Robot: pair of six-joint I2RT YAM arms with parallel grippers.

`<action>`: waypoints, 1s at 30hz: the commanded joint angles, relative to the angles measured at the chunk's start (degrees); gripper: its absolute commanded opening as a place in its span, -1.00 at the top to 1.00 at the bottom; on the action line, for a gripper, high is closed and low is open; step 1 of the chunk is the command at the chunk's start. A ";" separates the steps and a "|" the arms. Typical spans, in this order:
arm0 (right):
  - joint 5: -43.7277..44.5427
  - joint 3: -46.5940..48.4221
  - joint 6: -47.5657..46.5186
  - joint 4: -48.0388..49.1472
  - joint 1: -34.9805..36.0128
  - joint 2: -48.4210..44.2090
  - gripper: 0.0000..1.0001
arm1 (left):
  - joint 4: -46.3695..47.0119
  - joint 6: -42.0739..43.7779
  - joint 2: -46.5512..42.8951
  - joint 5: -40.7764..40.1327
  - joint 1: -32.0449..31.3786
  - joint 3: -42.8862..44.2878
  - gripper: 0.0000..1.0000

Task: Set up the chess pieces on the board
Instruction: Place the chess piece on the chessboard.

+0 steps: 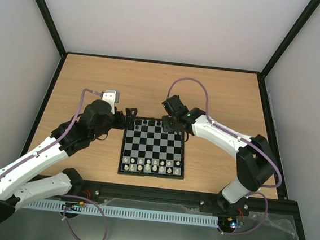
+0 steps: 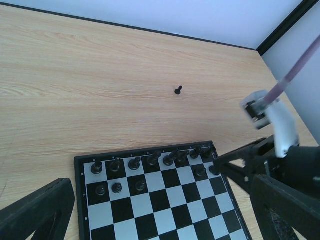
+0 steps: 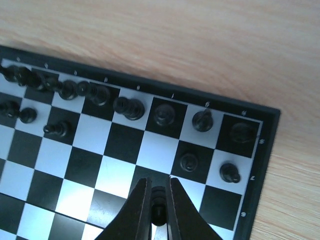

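The board lies between my two arms. Black chess pieces fill its far row, and a few black pawns stand in the row in front of it. One black pawn lies loose on the wooden table beyond the board. My right gripper is shut on a small black pawn and hovers over the board's far right part, next to two standing pawns. My left gripper hangs open and empty over the far left corner; its fingers frame the board.
Pale chess pieces stand in the board's two near rows. Bare wooden table stretches behind the board to a black frame and white walls. The right arm and its cable reach in at the right of the left wrist view.
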 commanded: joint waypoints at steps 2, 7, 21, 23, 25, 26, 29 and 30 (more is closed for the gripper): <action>0.69 -1.14 1.14 0.41 1.65 4.48 0.86 | -0.58 -0.44 -0.27 -1.18 0.36 0.34 -0.98; 1.17 0.10 1.05 0.78 2.48 7.75 0.86 | -0.81 -0.32 -0.15 -1.64 0.36 0.63 -0.98; 3.07 1.87 0.96 2.83 2.75 12.83 0.85 | -0.90 -0.05 -0.25 -2.10 0.36 1.25 -0.98; 2.88 2.06 0.96 3.15 2.78 13.23 0.85 | -0.92 0.05 -0.22 -2.10 0.36 1.34 -0.98; 2.77 2.36 0.98 3.24 2.71 13.71 0.85 | -0.85 0.07 -0.23 -2.18 0.36 1.35 -0.98; 2.77 2.46 0.96 3.38 2.76 13.87 0.85 | -0.93 0.11 -0.19 -2.25 0.36 1.35 -0.98; 2.86 2.77 1.01 3.56 2.73 14.24 0.85 | -0.95 0.16 -0.30 -2.27 0.36 1.36 -0.98; 2.98 2.89 0.97 3.44 2.74 14.42 0.85 | -1.06 0.21 -0.29 -2.27 0.36 1.40 -0.98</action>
